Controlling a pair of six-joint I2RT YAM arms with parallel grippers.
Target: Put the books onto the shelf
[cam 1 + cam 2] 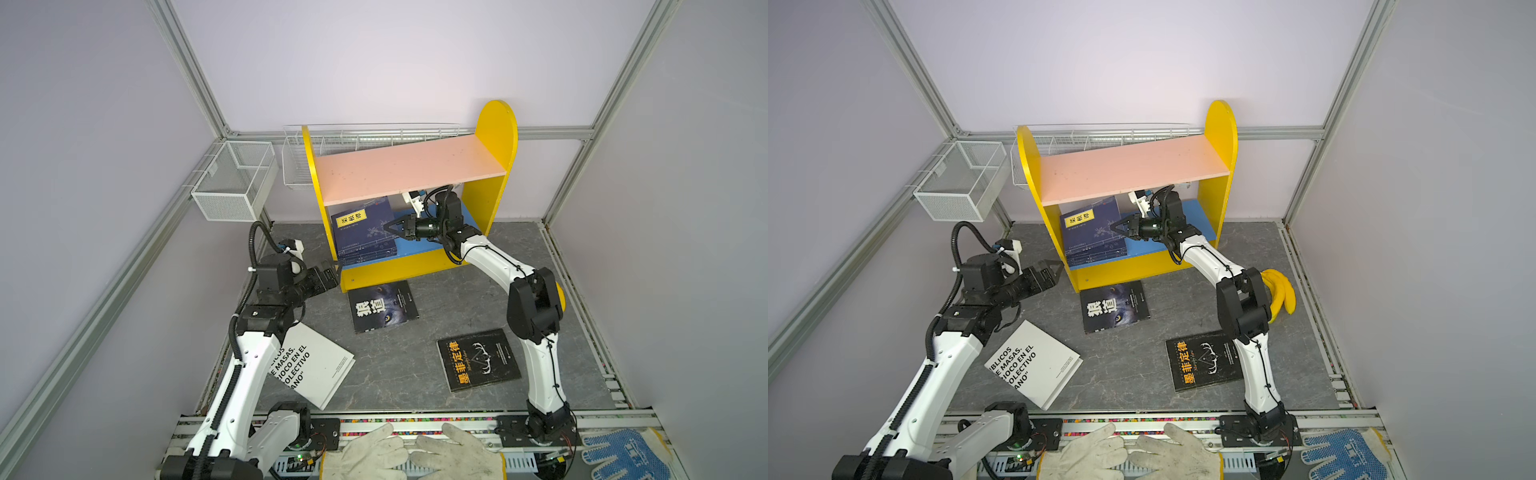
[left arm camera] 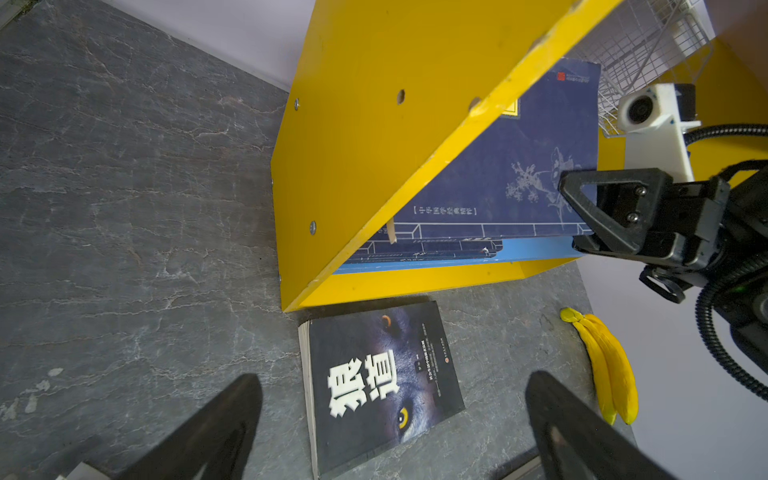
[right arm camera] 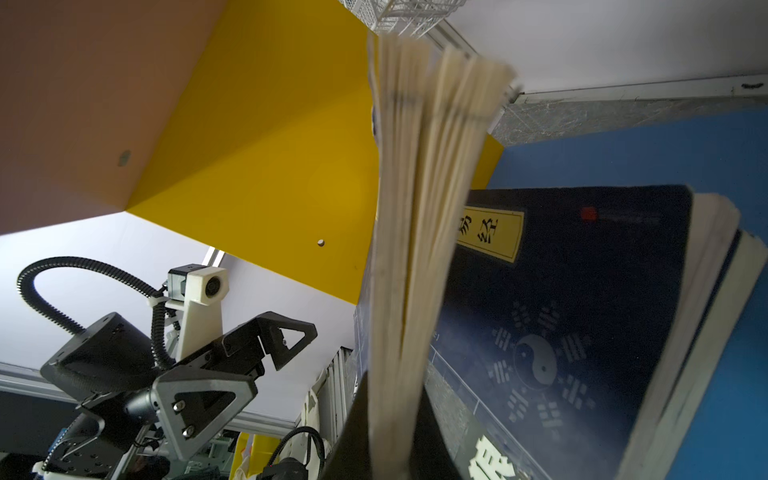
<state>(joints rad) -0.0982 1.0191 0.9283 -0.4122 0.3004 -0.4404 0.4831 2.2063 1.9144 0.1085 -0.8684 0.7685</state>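
The shelf (image 1: 415, 166) (image 1: 1133, 166) stands at the back. Several navy-blue books are on its blue lower board (image 1: 415, 249) at the left. My right gripper (image 1: 386, 226) (image 1: 1115, 226) (image 3: 395, 415) reaches in under the pink board and is shut on the page edge of a tilted navy book (image 1: 361, 228) (image 3: 415, 208) (image 2: 498, 174). Another navy book (image 3: 561, 311) lies flat beneath it. My left gripper (image 1: 332, 270) (image 1: 1054, 268) (image 2: 395, 380) is open and holds nothing, just outside the shelf's left panel, above a black wolf-cover book (image 1: 382, 305) (image 2: 382, 382).
A second black book (image 1: 478, 359) and a white book (image 1: 316, 365) lie flat on the grey table. A toy banana (image 1: 1281, 291) lies at the right beside the right arm. Wire baskets (image 1: 232, 178) hang at the back left. Work gloves (image 1: 415, 453) rest on the front rail.
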